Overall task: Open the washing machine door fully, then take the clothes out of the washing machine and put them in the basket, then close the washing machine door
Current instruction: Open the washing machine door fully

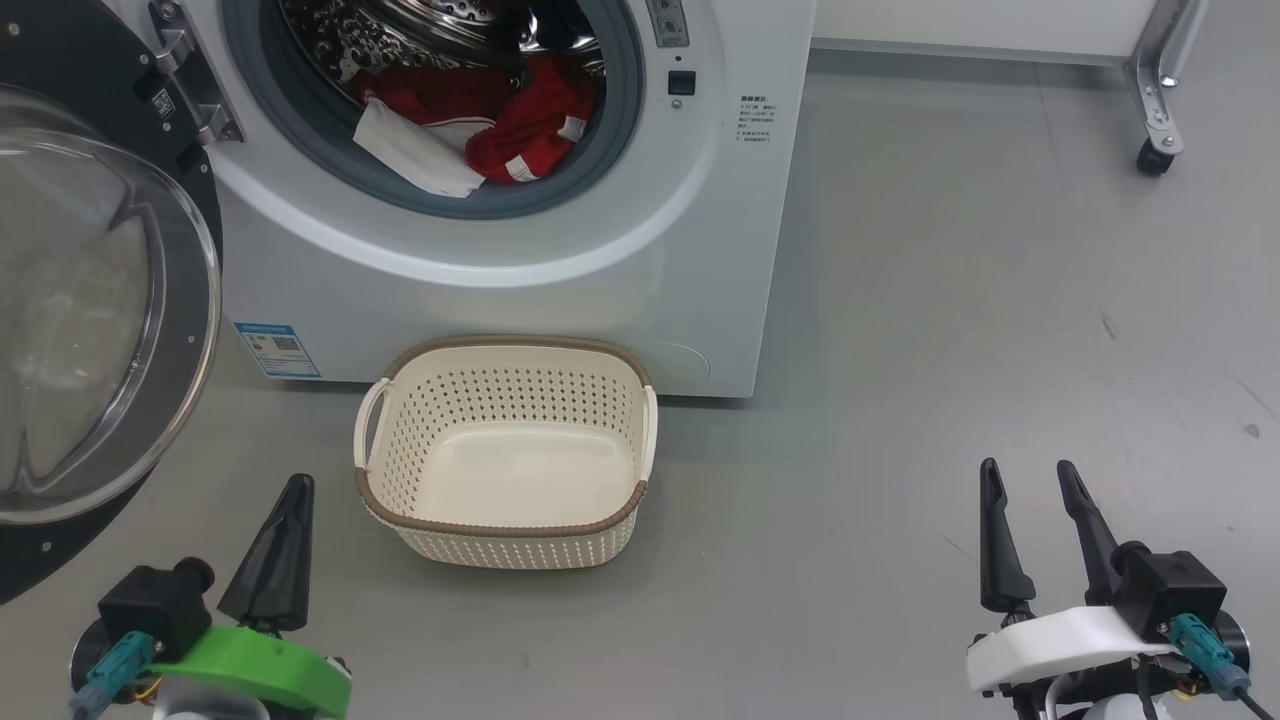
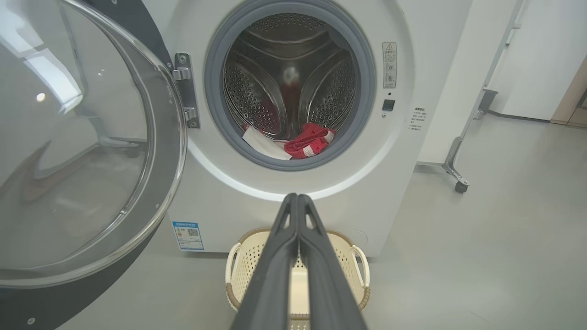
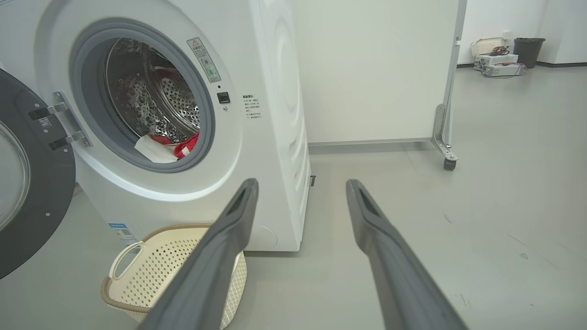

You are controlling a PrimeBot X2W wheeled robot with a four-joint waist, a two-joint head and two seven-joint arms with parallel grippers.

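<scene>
You see one washing machine (image 1: 620, 290), its one door (image 1: 90, 300) swung open on the left. One red-and-white clothes heap (image 1: 500, 125) sits in the drum mouth (image 1: 622, 125), piece count unclear. One basket (image 1: 500, 527) stands just before the machine. Two grippers: left gripper (image 1: 296, 492) jaws together, right gripper (image 1: 1029, 472) jaws apart.

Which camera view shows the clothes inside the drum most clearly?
The head view: the clothes appear large, red and white. The left wrist view shows them small; the right wrist view shows them partly hidden.
</scene>
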